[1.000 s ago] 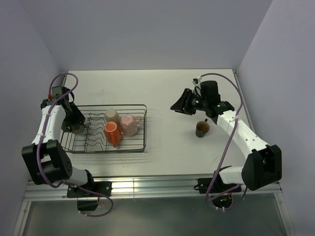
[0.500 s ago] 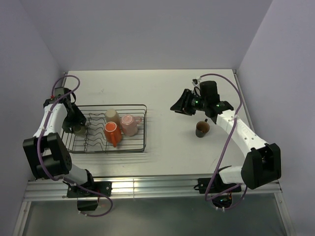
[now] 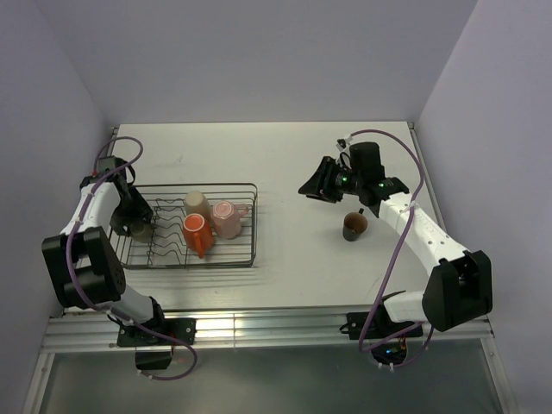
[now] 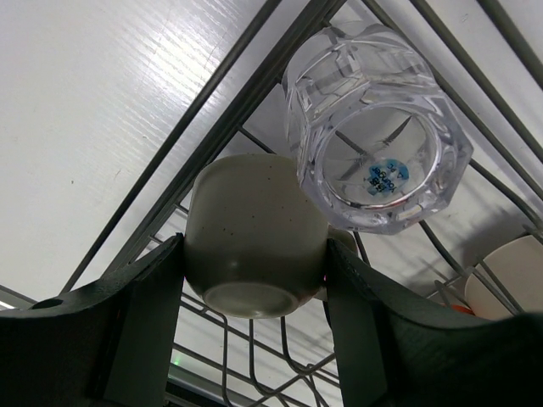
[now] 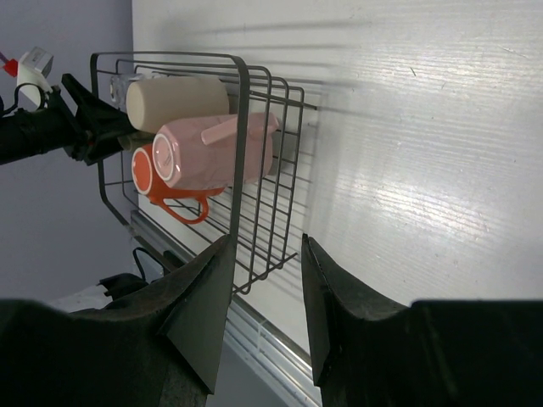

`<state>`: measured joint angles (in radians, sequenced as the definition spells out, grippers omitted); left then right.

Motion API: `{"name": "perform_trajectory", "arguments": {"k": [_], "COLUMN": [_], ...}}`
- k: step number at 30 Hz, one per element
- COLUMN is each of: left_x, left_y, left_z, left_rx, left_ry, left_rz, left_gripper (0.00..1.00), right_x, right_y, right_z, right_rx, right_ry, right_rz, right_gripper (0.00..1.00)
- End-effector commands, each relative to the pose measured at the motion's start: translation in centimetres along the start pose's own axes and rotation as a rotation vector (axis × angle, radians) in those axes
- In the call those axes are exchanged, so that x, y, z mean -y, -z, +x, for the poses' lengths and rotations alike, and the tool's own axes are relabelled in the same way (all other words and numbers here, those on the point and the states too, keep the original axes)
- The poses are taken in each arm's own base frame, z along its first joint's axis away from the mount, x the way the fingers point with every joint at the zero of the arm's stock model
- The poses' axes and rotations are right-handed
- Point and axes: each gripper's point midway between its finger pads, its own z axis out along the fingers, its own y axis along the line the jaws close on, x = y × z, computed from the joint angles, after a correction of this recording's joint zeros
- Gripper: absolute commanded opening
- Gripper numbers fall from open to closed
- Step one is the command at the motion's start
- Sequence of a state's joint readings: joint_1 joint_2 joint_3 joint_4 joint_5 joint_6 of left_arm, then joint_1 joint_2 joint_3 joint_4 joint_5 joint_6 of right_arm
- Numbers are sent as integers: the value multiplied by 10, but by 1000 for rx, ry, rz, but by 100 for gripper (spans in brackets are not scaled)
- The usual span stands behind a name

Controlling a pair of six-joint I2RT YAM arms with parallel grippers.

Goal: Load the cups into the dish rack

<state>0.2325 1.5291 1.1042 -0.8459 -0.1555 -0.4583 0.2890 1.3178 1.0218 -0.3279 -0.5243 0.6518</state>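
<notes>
cups [image 3: 197,233]: 6 | dish rack [image 3: 255,222]: 1 | arms [image 3: 423,237]: 2

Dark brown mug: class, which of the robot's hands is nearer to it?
Right. The right hand hangs open just beyond the dark brown mug, to its left; the left hand is far off at the dish rack, gripping the olive-green cup.

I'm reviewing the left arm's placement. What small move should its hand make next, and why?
Probably open the left hand slowly to release the small olive-green cup. Its fingers clamp the cup's sides, and the cup is inside the dish rack, over the wires beside the clear glass. Whether it rests fully on the wires is hard to tell.
</notes>
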Motion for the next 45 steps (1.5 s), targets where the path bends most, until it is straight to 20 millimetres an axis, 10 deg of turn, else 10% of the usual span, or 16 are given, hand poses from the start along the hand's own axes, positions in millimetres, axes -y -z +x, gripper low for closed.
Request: {"name": "perform_trajectory", "arguments": {"k": [1, 17, 45], "left_x": [-3, -5, 5], "left_y": [-2, -1, 42], "left_z": [-3, -7, -32], "left_rx": [11, 28, 139], "left_ry": [6, 11, 46], "left_rz": [-14, -22, 57], "left_gripper": [8, 69, 82], "right_x": [-1, 0, 5], "right_y": [0, -2, -4], "right_z": [-6, -6, -8], "right_rx": [20, 15, 22], "right_ry": [30, 26, 33], "right_rz": [-17, -14, 15], "right_gripper": [45, 45, 45]}}
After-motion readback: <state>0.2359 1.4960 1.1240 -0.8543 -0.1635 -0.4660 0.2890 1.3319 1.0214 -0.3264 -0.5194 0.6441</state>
